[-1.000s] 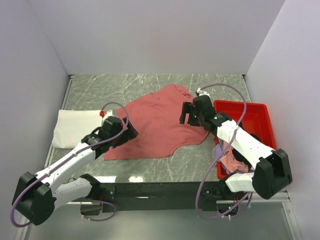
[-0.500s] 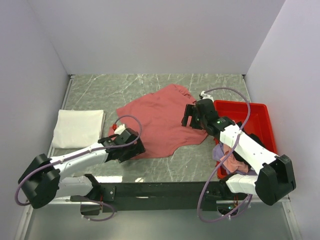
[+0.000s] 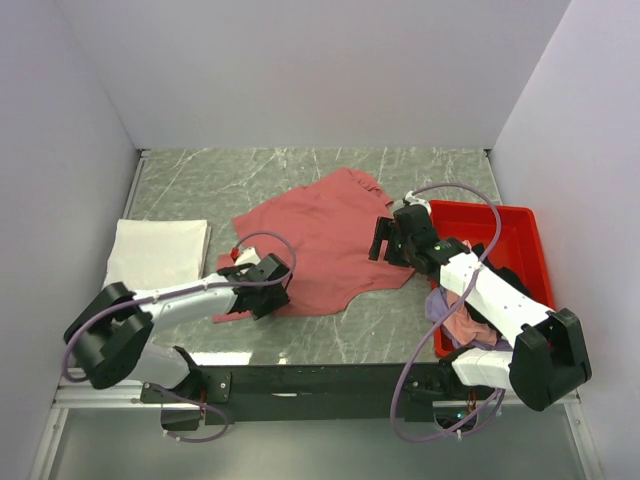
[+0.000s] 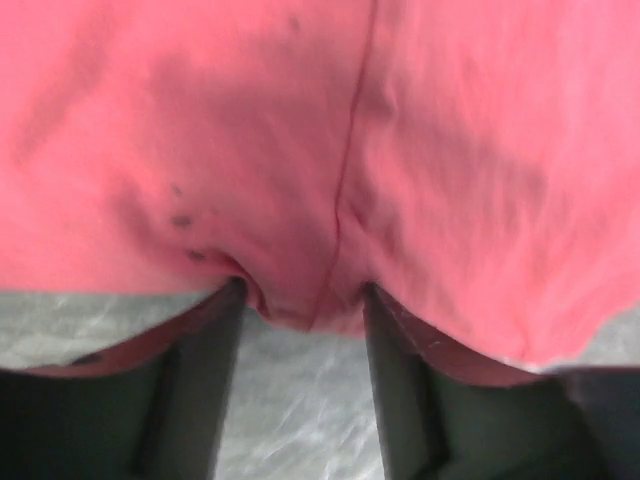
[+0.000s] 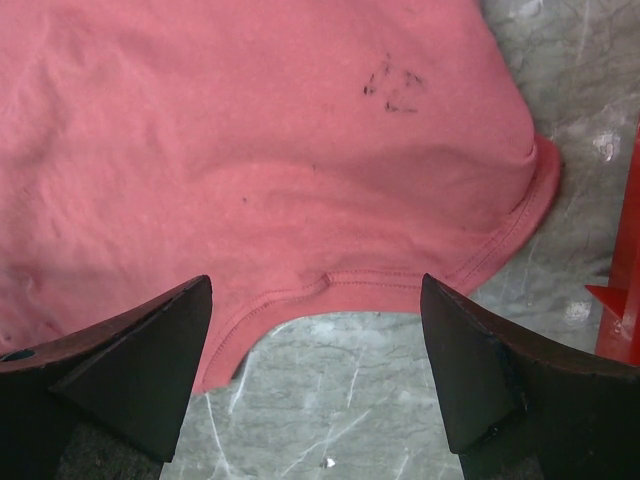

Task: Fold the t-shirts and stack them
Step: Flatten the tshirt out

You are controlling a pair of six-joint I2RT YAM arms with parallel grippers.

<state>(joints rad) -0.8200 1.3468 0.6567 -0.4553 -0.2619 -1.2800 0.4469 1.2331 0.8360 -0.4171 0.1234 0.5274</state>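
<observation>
The large dusty red t-shirt lies spread on the marble table, its hem towards me. My left gripper sits low at the shirt's near-left hem. In the left wrist view the red cloth bunches into a small fold between the half-closed fingertips of that gripper, with bare marble showing in the gap behind. My right gripper hovers wide open over the shirt's right edge. Its view shows the stitched hem lying between the spread tips of the right gripper. A folded white t-shirt rests at the left.
A rigid red tray stands at the right, beside my right arm. Pink, lavender and black garments are heaped at the tray's near end. White walls enclose the table on three sides.
My left arm swept right and nearer along the shirt's front edge, and its jaws narrowed from wide open to half closed around the hem. My right gripper shifted slightly right.
</observation>
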